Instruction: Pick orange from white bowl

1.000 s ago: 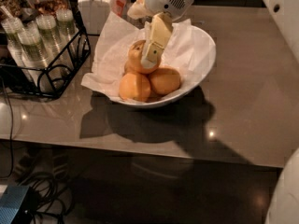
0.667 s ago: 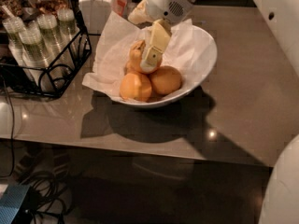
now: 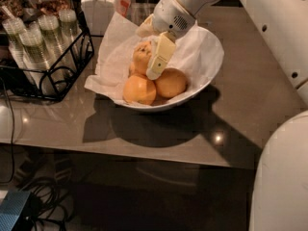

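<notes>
The white bowl stands on the brown table, lined with crumpled white paper. Three oranges lie in it. The orange with a dark stem spot sits on top at the back left, above two smoother oranges. My gripper reaches down into the bowl from the upper right. Its fingers stand on either side of the top orange. The pale near finger lies against the orange's right side. The far finger shows above the fruit.
A black wire rack with stacks of lidded cups stands left of the bowl. A glass jar is behind it. My white arm runs along the right. The table's front edge is near, with cables on the floor below.
The gripper has come down a little. The gripper stays around the top orange and the bowl keeps its place.
</notes>
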Controlling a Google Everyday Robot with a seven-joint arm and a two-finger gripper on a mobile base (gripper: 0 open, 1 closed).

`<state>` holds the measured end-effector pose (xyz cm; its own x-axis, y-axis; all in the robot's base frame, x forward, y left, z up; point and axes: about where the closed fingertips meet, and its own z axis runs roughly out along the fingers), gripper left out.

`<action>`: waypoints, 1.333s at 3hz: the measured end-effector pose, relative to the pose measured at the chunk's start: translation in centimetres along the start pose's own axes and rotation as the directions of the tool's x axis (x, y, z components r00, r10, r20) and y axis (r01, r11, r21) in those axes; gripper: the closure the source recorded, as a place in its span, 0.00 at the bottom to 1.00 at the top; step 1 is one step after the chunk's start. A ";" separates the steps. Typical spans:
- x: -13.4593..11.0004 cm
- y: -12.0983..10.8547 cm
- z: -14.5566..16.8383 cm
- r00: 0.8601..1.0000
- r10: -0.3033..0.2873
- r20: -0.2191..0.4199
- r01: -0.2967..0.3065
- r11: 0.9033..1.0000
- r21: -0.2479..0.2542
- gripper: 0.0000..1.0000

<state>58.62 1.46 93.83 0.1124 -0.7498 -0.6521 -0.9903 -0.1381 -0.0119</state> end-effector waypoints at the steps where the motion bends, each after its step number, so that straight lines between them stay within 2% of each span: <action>1: 1.6 0.0 0.8 0.999 0.045 -0.019 -0.045 0.999 -0.018 0.00; 2: 1.6 0.0 0.8 0.999 0.045 -0.019 -0.045 0.999 -0.018 0.00; 3: 1.6 0.0 0.8 0.999 0.045 -0.019 -0.045 0.999 -0.018 0.19; 4: 1.6 0.0 0.8 0.999 0.045 -0.019 -0.045 0.999 -0.018 0.42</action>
<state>58.77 0.81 92.18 0.0693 -0.7671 -0.6378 -0.9928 -0.1159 0.0316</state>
